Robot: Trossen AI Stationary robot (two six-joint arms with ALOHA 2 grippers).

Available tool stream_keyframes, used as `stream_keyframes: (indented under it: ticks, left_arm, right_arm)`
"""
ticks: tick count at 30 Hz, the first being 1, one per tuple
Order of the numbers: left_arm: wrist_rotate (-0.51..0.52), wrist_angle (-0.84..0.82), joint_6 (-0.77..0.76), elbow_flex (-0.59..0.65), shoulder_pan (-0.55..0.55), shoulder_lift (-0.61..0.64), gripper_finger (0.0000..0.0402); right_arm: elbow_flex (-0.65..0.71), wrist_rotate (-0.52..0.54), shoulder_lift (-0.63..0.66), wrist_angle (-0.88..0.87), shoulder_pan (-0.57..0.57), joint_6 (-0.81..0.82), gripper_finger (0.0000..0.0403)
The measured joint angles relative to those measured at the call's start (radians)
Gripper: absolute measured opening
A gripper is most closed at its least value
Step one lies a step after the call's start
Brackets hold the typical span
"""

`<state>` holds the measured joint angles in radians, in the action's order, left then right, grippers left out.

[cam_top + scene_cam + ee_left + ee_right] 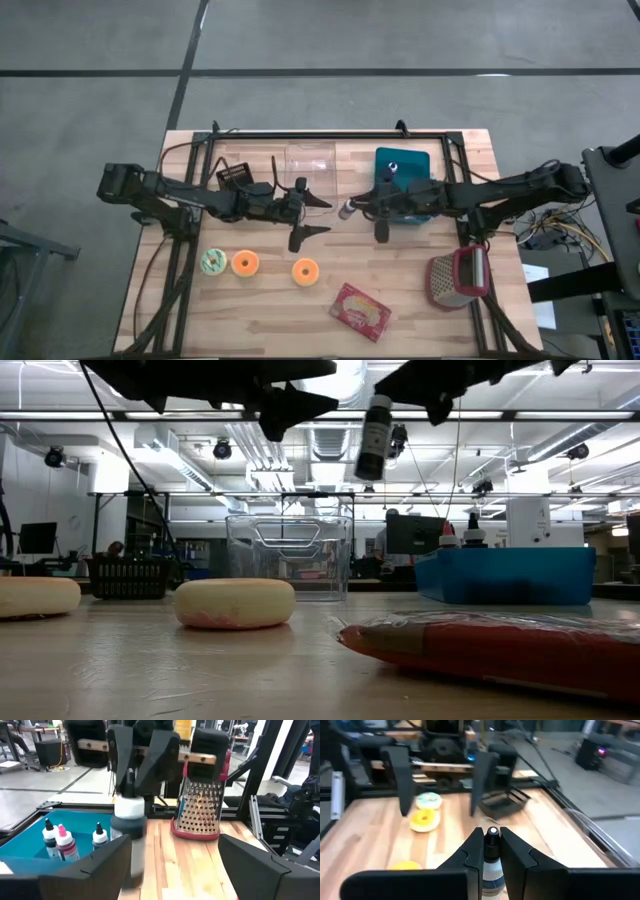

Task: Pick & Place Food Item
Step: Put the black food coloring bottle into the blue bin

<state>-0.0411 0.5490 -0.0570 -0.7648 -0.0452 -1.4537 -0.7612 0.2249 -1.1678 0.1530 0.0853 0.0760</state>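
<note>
We see the right gripper (490, 851) pinching a bottle (346, 209) aloft at table centre; the left gripper (312, 215), spread at its 9 o'clock, likely has already handed it over.

Teal bin (404, 163), orange donuts (305, 271), red-rimmed grater (457, 279).

light: bright ceiling strips (330, 415) | shadows: soft | blur: both wrist views, low-view foreground

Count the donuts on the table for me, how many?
3: a green-frosted donut beside an orange donut, and another orange donut apart, nearer the red packet.
</note>
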Motion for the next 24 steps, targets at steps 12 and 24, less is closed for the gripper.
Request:
stream_keyframes:
  ticks: [12, 24]
  left_arm:
    - [0.0, -0.032, 0.0, 0.0, 0.0, 0.016, 0.0304]
    - [0.001, -0.04, 0.0, 0.0, 0.0, 0.016, 0.0304]
  right_arm:
    - [0.0, 0.483, 0.218, -0.337, 0.016, 0.258, 0.0037]
    - [0.0, 0.824, 0.234, -0.673, 0.024, 0.586, 0.0037]
